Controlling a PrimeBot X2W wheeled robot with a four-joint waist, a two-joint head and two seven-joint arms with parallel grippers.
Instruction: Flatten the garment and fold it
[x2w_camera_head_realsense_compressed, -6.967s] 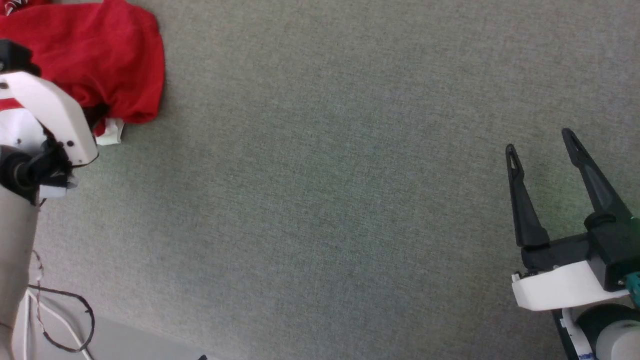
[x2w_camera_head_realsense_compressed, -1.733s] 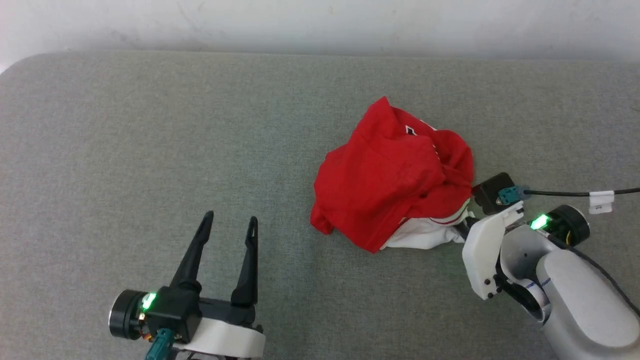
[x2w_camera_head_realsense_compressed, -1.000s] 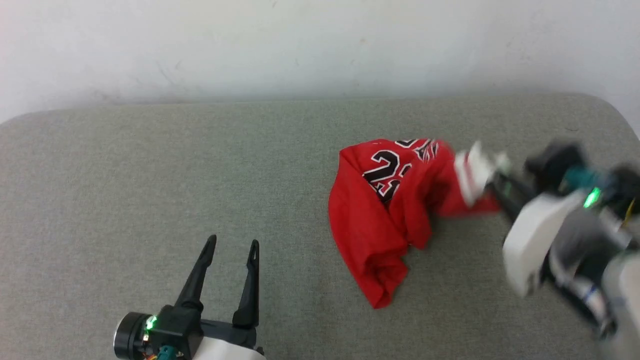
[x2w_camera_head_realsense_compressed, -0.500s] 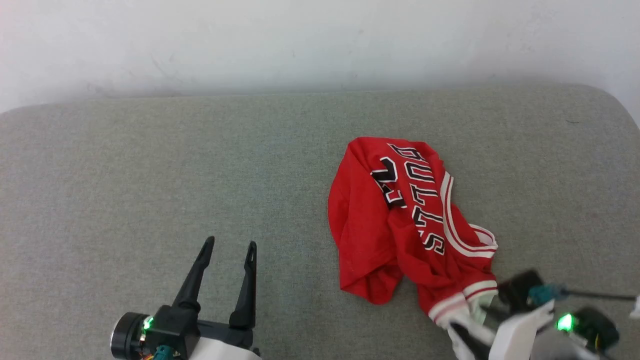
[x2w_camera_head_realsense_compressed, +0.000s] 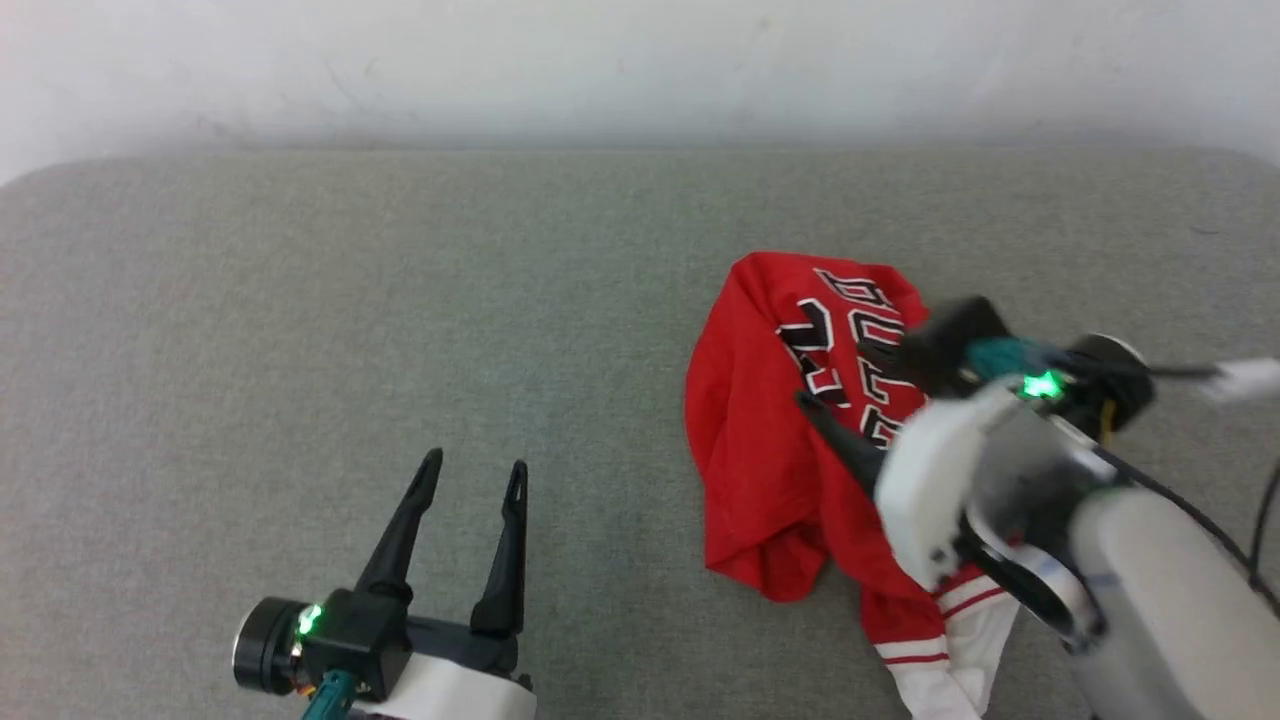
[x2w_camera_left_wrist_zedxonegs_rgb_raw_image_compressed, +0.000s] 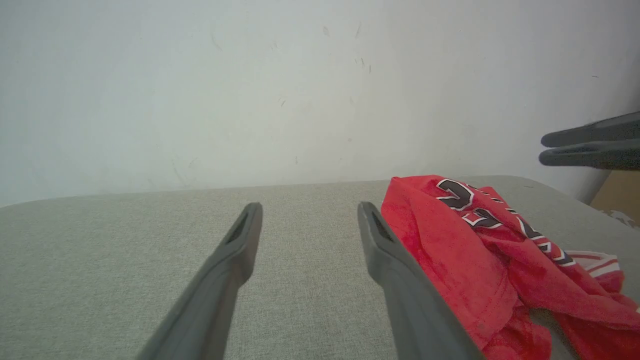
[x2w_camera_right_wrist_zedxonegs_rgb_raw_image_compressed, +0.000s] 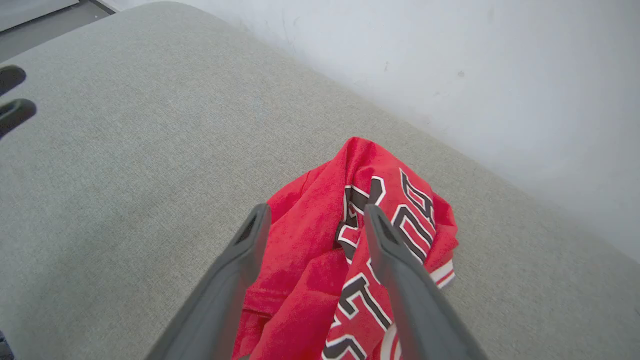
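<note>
The left gripper (x2w_camera_left_wrist_zedxonegs_rgb_raw_image_compressed: 308, 210) hangs with its two dark fingers spread over the grey padded surface (x2w_camera_left_wrist_zedxonegs_rgb_raw_image_compressed: 100, 250), the crumpled red garment (x2w_camera_left_wrist_zedxonegs_rgb_raw_image_compressed: 465, 255) just to its right, and the right gripper (x2w_camera_left_wrist_zedxonegs_rgb_raw_image_compressed: 544, 149) poking in before the white wall (x2w_camera_left_wrist_zedxonegs_rgb_raw_image_compressed: 200, 90).

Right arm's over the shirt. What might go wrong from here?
1. The garment lies bunched in overlapping layers; the open right gripper above it may pinch several at once and drag the heap instead of spreading it.
2. The left gripper sits well aside, open, so nothing anchors the cloth against a one-sided pull.
</note>
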